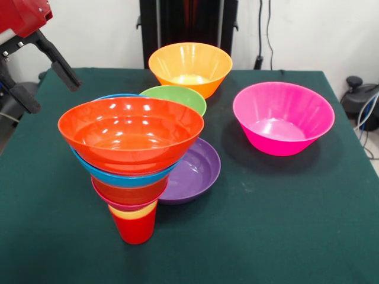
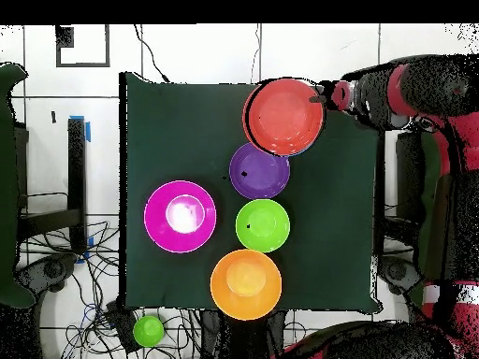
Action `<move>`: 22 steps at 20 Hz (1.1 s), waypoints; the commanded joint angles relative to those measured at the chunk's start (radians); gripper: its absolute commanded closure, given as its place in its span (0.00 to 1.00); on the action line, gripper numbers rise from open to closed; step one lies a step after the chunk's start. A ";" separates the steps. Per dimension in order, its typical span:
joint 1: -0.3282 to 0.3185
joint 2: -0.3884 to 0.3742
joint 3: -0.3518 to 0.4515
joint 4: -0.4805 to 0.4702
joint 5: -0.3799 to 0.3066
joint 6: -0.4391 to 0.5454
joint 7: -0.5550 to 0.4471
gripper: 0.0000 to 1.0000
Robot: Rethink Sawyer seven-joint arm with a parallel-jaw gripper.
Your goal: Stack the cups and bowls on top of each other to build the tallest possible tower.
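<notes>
Orange-red bowl (image 1: 130, 133) tops the tower (image 1: 131, 177), just beside the empty, parted jaws (image 1: 46, 80); four bowls (purple (image 1: 192, 171), green (image 1: 176, 98), light orange (image 1: 190, 67), magenta (image 1: 282, 118)) lie unstacked beyond on the tabletop (image 1: 266, 225)

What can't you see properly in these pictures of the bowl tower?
- Front view: the gripper is cut off by the left edge, though its jaws are visibly open.
- Front view: the tower hides part of the purple bowl and green bowl.
- Overhead view: the top orange-red bowl covers everything stacked below it.
</notes>
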 commanded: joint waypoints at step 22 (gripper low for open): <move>0.104 -0.194 -0.155 0.203 -0.098 -0.074 0.191 0.00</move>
